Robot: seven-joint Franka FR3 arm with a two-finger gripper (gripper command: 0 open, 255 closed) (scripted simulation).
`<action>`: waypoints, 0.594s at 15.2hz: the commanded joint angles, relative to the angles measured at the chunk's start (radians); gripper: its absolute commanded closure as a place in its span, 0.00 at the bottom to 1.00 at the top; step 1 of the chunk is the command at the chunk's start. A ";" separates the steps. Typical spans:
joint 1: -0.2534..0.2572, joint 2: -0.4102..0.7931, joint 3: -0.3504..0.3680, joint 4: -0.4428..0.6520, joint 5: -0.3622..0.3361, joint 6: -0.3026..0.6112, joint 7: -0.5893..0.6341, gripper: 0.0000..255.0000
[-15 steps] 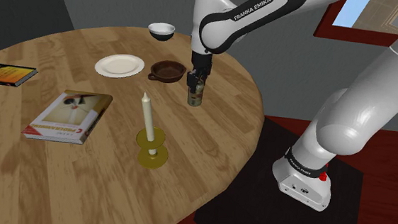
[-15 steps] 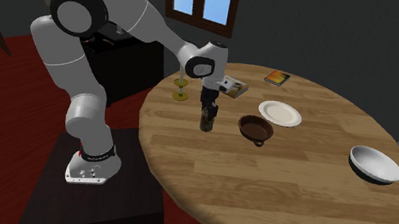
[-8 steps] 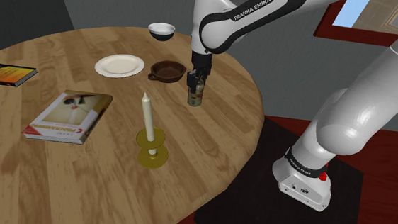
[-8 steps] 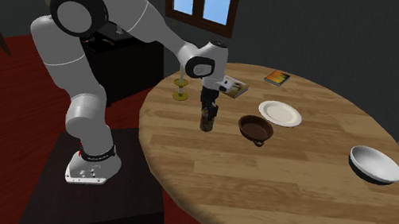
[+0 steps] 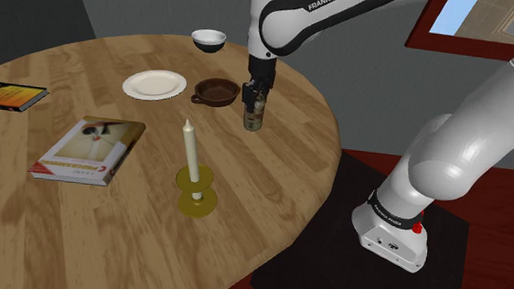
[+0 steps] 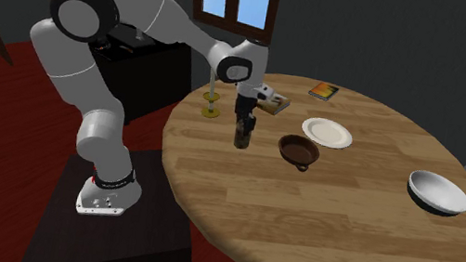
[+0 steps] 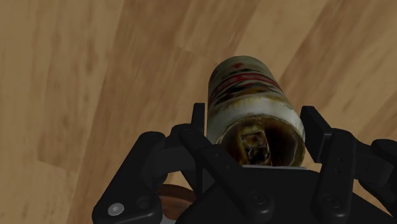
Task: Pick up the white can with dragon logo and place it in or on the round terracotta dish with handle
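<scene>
Candle (image 5: 188,153), pale and upright in its yellow-green holder (image 5: 194,197), stands nearest the shoulder camera on the round wooden bench (image 5: 103,240). A light-covered book (image 5: 88,149) lies flat to the shoulder view's left of it.

Farther in, the white Franka arm (image 5: 299,22) reaches down over the bench, its black jaws clenched on the can (image 5: 253,119). From the wrist, the fingers (image 7: 198,127) press the can's two sides near its top. The can is off-white with red bands and brownish staining, and its dark end faces the hand. It hangs upright under the jaws, over bare wood. Whether its base touches the bench cannot be told.

Just beside the can, on the shoulder view's left and apart from it, sits the round brown dish (image 5: 217,93), its handle pointing away from the can. Beyond it lie a white plate (image 5: 154,84) and, near the far edge, a white bowl (image 5: 208,41). An orange-yellow book (image 5: 8,95) rests at the bench's far left rim.
</scene>
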 commanded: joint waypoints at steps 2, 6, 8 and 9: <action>0.000 -0.018 -0.001 0.027 0.001 -0.045 0.000 1.00; 0.000 -0.039 -0.002 0.062 0.003 -0.101 -0.001 1.00; 0.000 -0.048 -0.003 0.081 0.003 -0.128 -0.002 1.00; 0.000 -0.052 -0.003 0.090 0.003 -0.142 -0.002 1.00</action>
